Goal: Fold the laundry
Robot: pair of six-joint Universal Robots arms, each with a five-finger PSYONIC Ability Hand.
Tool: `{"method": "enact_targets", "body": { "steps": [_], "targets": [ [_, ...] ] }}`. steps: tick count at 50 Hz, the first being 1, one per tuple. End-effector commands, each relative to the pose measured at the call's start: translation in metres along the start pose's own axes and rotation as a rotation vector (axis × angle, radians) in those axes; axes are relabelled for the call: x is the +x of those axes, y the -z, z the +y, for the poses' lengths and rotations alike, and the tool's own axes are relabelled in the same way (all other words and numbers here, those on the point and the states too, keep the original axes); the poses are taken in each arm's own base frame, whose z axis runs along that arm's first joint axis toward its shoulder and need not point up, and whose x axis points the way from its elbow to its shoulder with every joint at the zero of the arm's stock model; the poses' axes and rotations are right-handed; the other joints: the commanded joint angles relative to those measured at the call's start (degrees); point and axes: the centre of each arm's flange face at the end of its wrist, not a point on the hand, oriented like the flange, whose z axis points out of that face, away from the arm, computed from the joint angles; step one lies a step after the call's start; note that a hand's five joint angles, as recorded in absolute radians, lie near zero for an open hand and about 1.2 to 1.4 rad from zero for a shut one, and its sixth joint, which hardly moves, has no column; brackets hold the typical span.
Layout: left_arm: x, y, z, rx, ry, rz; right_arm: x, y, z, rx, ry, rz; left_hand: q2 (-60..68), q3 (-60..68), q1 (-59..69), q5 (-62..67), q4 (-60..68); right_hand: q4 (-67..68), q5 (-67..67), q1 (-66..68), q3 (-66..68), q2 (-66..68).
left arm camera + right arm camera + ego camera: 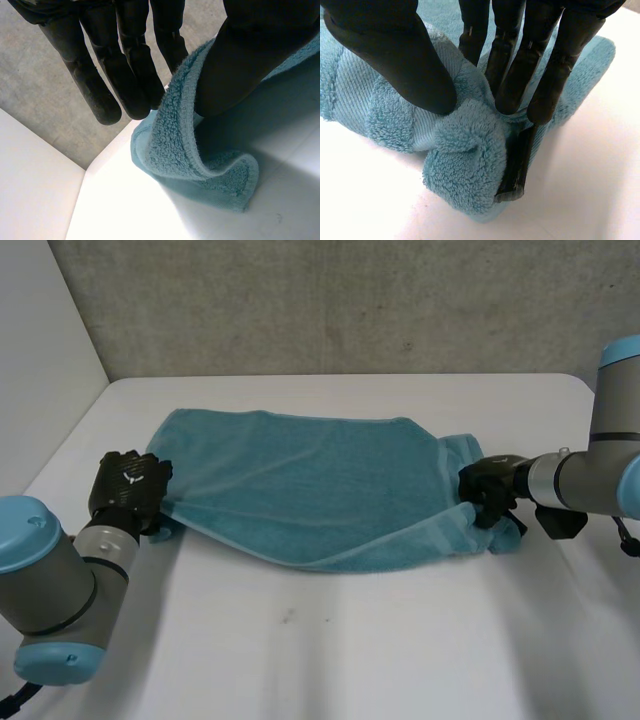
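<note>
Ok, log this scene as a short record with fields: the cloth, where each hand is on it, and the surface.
cloth: teal towel, lying lengthwise across the table, near edge turned up
left hand: at the towel's left end, edge pinched between thumb and straight fingers, corner hanging below
right hand: at the towel's right end, thumb and fingers pinching a bunched fold
surface: white table

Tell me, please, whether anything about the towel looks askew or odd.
Yes. The towel is folded unevenly: its top layer sits skewed over the bottom one, and its end at the right hand is bunched into a lump.
</note>
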Motion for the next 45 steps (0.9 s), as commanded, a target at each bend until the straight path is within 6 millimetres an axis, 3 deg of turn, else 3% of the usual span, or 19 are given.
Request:
{"method": "enact_targets", "body": {
  "steps": [1, 5, 9, 14, 21, 26, 37, 39, 42, 44, 45],
  "targets": [
    [-0.001, -0.004, 0.002, 0.002, -0.003, -0.004, 0.000, 0.032, -0.010, 0.095, 0.000, 0.064, 11.2, 11.6, 14.1, 15.0, 11.5, 11.7, 15.0, 24.9, 12.4, 13.5],
    [-0.006, -0.013, 0.006, -0.004, -0.004, -0.021, -0.008, 0.056, -0.010, 0.195, -0.002, 0.107, 11.2, 11.6, 14.1, 15.0, 11.5, 11.7, 15.0, 24.9, 12.4, 13.5],
    [-0.014, -0.022, 0.016, -0.028, -0.002, -0.043, -0.007, 0.073, -0.002, 0.278, -0.042, 0.157, -9.4, -9.0, -6.5, -5.6, -9.1, 11.7, 15.0, 24.9, 12.4, 13.5],
    [-0.019, -0.028, 0.025, -0.051, -0.002, -0.055, 0.003, 0.087, 0.008, 0.360, -0.083, 0.224, -24.7, -24.4, -21.8, -20.9, -24.5, 11.7, 15.0, 24.9, 12.4, 13.5],
    [-0.019, -0.035, 0.032, -0.064, -0.003, -0.058, 0.011, 0.092, 0.023, 0.392, -0.099, 0.279, -25.1, -24.7, -22.2, -21.3, -24.8, 11.7, 15.0, 24.9, 12.4, 13.5],
    [-0.021, -0.036, 0.033, -0.065, -0.003, -0.066, 0.025, 0.093, 0.036, 0.378, -0.128, 0.326, -25.1, -24.7, -22.2, -21.3, -24.8, 11.7, 15.0, 24.9, 12.4, 13.5],
    [-0.026, -0.037, 0.037, -0.081, 0.001, -0.082, 0.029, 0.100, 0.034, 0.391, -0.127, 0.362, -19.9, -19.5, -17.0, -16.1, -19.6, 11.7, 15.0, 24.9, 12.4, 13.5],
    [-0.026, -0.038, 0.035, -0.073, 0.008, -0.082, 0.028, 0.103, 0.033, 0.404, -0.121, 0.374, -8.3, -8.0, -5.4, -4.6, -8.1, 11.7, 15.0, 24.9, 12.4, 13.5],
    [-0.028, -0.038, 0.034, -0.071, 0.011, -0.084, 0.029, 0.107, 0.029, 0.429, -0.110, 0.392, -2.9, -2.5, 0.0, 0.9, -2.6, 11.7, 15.0, 24.9, 12.4, 13.5],
    [-0.033, -0.038, 0.032, -0.061, 0.013, -0.091, 0.030, 0.108, 0.028, 0.434, -0.106, 0.398, 11.2, 11.5, 14.1, 15.0, 11.4, 11.7, 15.0, 24.9, 12.4, 13.5],
    [-0.033, -0.038, 0.032, -0.061, 0.013, -0.091, 0.028, 0.108, 0.029, 0.434, -0.101, 0.398, 11.2, 11.6, 14.1, 15.0, 11.5, 11.7, 15.0, 24.9, 12.4, 13.5]
  ]
}}
